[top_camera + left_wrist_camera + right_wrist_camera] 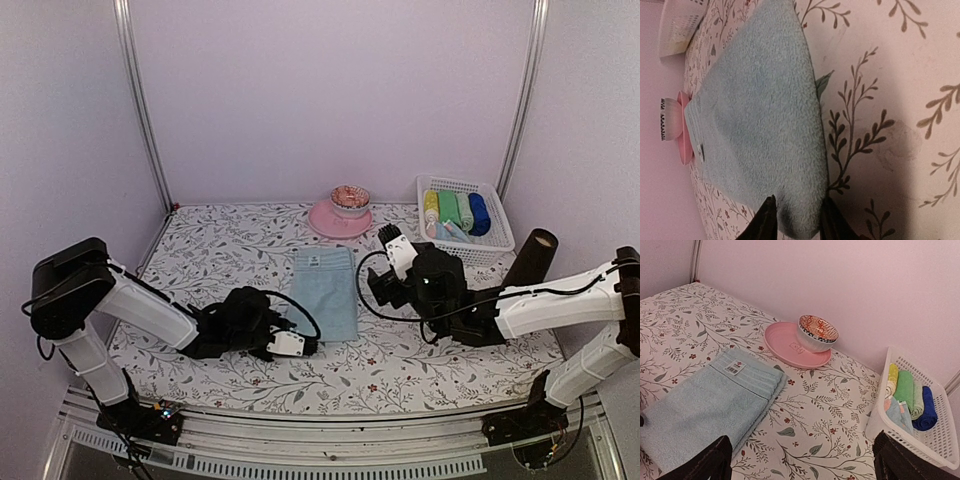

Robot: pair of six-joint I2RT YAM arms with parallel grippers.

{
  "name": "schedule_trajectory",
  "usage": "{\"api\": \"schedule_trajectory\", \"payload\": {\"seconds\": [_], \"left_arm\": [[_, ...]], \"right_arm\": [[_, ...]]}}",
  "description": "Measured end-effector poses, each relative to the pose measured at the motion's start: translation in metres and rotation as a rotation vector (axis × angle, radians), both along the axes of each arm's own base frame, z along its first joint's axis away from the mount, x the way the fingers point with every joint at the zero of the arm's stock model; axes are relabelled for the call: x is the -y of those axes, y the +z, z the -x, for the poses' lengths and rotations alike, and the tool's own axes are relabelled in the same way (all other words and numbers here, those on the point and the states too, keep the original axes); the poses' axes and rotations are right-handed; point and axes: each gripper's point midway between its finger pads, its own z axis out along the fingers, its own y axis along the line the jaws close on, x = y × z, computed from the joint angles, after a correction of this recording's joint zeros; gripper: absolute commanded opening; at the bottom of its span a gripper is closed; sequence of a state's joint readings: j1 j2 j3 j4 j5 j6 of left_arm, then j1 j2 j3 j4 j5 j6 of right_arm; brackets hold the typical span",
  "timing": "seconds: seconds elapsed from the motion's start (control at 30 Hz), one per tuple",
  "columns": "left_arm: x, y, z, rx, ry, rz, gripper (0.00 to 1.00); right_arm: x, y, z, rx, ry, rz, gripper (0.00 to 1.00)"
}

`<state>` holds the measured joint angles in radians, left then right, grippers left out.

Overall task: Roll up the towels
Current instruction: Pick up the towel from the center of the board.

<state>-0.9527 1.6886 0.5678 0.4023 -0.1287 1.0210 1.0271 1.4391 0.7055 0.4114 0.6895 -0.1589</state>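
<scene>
Reaching low over the near part of the flowered table, the left gripper is slanting down, its jaws standing narrow around the near left corner of the pale blue towel. In the left wrist view, the fabric is filling the gap and both dark fingers are touching it. The towel is lying flat in the middle of the table, folded, its long sides running away from the arms and its label at the far end.

Just right of the towel, the right gripper is hovering above the table with its jaws spread wide, holding nothing and pointing toward the back wall.

Farther back, a pink plate is sitting beyond the towel's far edge, carrying a patterned bowl. To its right, a white basket is holding rolled cloths in yellow, green and blue, side by side. A dark tube is standing near the basket's right corner.
</scene>
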Motion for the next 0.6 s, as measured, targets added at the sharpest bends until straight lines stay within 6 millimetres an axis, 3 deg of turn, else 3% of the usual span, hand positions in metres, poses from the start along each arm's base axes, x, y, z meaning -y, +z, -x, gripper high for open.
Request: {"api": "schedule_trajectory", "payload": {"seconds": [0.13, 0.27, 0.4, 0.6], "left_arm": [[-0.001, -0.004, 0.001, -0.014, 0.007, -0.003, 0.10], [-0.002, -0.007, 0.003, -0.027, 0.011, -0.010, 0.00], [-0.002, -0.008, 0.004, -0.038, 0.013, -0.005, 0.00], [0.000, -0.007, 0.004, -0.117, 0.021, 0.006, 0.00]], "right_arm": [[0.005, 0.009, -0.003, 0.042, -0.030, 0.024, 1.00], [0.002, 0.010, -0.003, 0.064, -0.008, 0.069, 0.89], [-0.007, 0.002, -0.003, 0.069, 0.037, 0.115, 0.99], [-0.038, -0.012, 0.015, 0.058, 0.223, 0.166, 0.99]]}}
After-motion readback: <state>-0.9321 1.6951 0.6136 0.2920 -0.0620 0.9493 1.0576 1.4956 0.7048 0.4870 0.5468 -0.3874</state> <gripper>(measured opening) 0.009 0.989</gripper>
